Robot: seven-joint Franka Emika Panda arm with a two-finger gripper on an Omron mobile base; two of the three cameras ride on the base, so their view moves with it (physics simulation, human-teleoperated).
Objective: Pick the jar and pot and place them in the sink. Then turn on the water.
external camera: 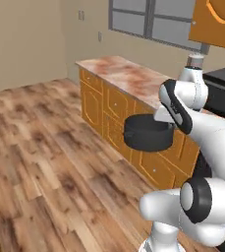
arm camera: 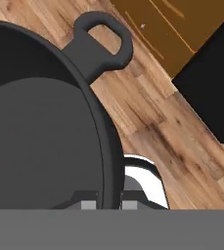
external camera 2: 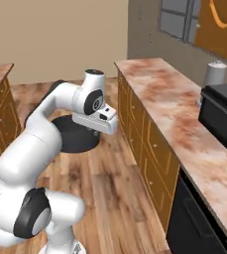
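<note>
I see a kitchen with a wood plank floor (external camera: 40,147) and a long run of orange cabinets (external camera: 109,110) under a reddish marbled tabletop (external camera 2: 169,99). My gripper (arm camera: 108,202) is clamped on the rim of the pot (external camera: 147,133), with one finger inside the wall and one outside, as the hand view shows. The black pot hangs in the air above the floor, carried out to the side of the gripper, with one loop handle (arm camera: 101,39) pointing away from it. The cabinet fronts lie just beyond the pot. A dark appliance (external camera 2: 224,116) and a pale canister (external camera 2: 215,73) stand on the tabletop, well apart from the gripper.
</note>
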